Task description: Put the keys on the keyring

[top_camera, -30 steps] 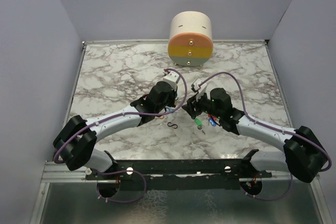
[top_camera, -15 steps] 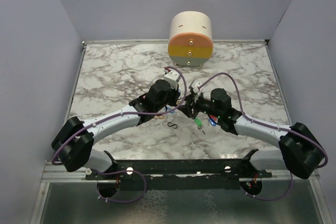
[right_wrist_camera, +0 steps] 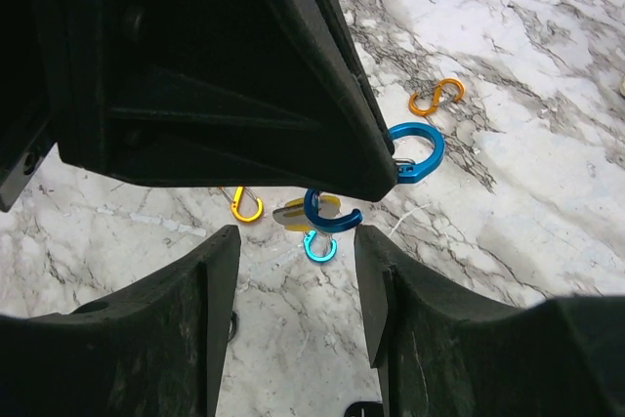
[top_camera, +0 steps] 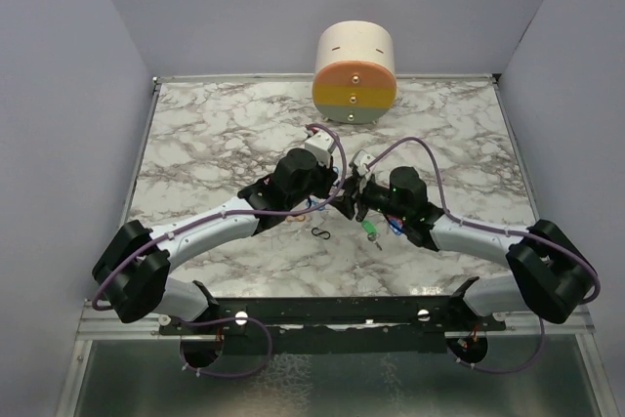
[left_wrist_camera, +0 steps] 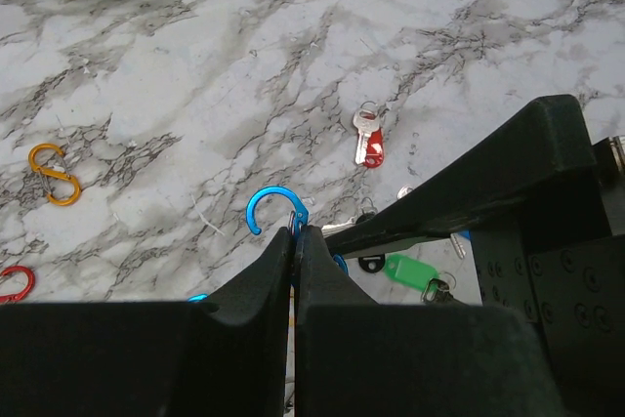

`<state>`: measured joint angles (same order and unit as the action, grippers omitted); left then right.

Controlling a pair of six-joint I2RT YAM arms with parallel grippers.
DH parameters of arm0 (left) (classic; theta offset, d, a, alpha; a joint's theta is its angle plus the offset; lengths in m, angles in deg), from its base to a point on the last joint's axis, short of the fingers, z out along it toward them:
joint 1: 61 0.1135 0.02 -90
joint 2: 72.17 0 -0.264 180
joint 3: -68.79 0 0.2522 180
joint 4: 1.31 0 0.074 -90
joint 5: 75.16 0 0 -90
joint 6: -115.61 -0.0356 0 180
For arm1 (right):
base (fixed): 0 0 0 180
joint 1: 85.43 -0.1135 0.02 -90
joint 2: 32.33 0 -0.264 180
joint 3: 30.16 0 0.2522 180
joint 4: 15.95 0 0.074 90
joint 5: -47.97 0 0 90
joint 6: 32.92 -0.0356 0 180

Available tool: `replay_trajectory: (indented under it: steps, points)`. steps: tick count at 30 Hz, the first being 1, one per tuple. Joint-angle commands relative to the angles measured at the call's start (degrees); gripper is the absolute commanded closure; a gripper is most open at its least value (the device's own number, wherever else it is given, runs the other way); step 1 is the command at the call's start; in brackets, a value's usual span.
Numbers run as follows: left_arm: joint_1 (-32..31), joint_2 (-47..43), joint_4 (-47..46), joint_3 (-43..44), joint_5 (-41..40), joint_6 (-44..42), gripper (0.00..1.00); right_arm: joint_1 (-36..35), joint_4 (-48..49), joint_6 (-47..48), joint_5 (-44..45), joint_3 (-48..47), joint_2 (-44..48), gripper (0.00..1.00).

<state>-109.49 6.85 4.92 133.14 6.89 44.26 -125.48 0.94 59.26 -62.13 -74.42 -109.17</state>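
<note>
We see left hand (left_wrist_camera: 295,233) clenched on blue S-shaped wire clip (left_wrist_camera: 269,210). Right hand (right_wrist_camera: 298,310) released, fingers apart, facing it. Red-headed small metal key (left_wrist_camera: 371,148) and green-headed small metal key (left_wrist_camera: 408,270) lie loose on white marble table (left_wrist_camera: 146,95).

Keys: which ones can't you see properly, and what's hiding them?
Top view: only the green key shows clearly; the arms cover most others.
Left wrist view: the black key is partly behind a finger of the right gripper.
Right wrist view: the yellow key is half hidden by the left gripper and its blue clip.
</note>
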Motion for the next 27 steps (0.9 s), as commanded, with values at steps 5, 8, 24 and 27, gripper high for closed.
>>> replay_trajectory:
  steps: [5, 8, 24, 27]
  points:
    - [-0.5, -1.9, -0.4, 1.5, 1.4, 1.0, 1.0, -0.3, 7.6, -1.9, 0.0, 0.7, -2.9, 0.53]
    - [-0.6, -1.9, -0.3, 1.5, 1.2, 1.4, 1.0, -0.3, 9.9, -2.9, 0.8, 1.6, -3.3, 0.54]
    - [-1.4, -1.2, -0.6, 2.2, 0.5, 2.0, 1.0, -0.3, 17.2, -6.9, 4.4, 4.1, -5.0, 0.6]
    - [-1.5, -1.2, -0.6, 2.2, 0.3, 2.0, 1.0, -0.3, 17.6, -7.2, 5.1, 4.2, -5.2, 0.63]
